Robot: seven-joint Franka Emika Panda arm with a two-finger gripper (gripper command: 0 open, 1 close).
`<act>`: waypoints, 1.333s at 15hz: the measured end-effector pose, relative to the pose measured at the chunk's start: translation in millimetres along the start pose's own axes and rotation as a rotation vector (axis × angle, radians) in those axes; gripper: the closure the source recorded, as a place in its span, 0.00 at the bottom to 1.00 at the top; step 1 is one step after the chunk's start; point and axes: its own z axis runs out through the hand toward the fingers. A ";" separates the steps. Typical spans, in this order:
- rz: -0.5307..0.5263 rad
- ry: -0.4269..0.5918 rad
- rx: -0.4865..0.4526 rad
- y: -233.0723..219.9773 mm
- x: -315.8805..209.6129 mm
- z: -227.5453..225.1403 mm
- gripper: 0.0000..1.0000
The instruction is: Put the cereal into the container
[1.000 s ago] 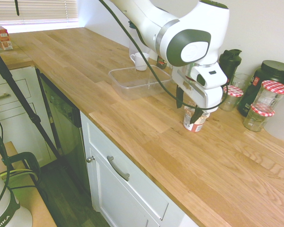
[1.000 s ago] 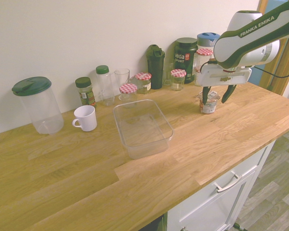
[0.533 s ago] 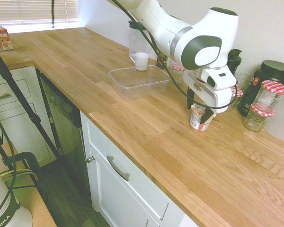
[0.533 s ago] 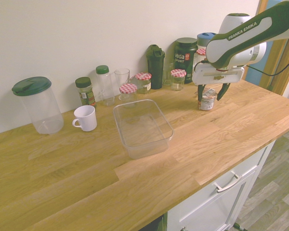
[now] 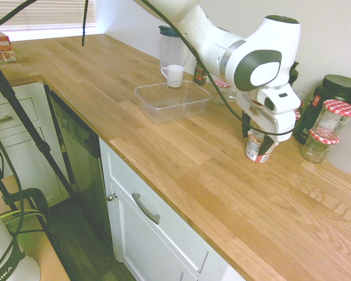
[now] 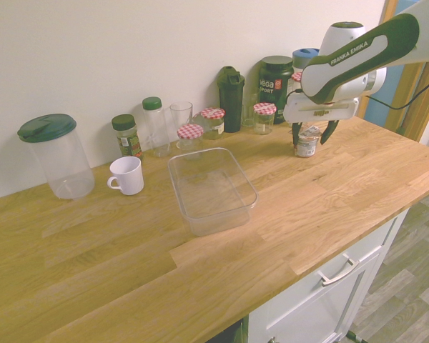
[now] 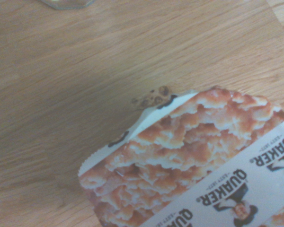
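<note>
Hand [image 6: 314, 136] open around cereal cup [image 6: 306, 146]

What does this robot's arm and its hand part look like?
The arm is smooth, rounded and white with dark green panels, marked "FRANKA EMIKA", with a dark cable alongside. Its gripper has a white, boxy body and two dark, tapering fingers.

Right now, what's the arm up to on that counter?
The Franka arm has its tool open around the Quaker cereal cup, one finger on either side. The cup sits upright on the wooden counter, near the glass jars. The clear plastic tub it's meant for stands apart, cereal not yet in.
</note>
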 end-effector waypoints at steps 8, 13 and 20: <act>0.009 0.146 0.062 -15.2 6.0 15.9 1.00; 0.002 0.193 0.064 -18.3 2.4 25.1 1.00; 0.004 0.215 0.075 -22.2 -2.5 25.3 1.00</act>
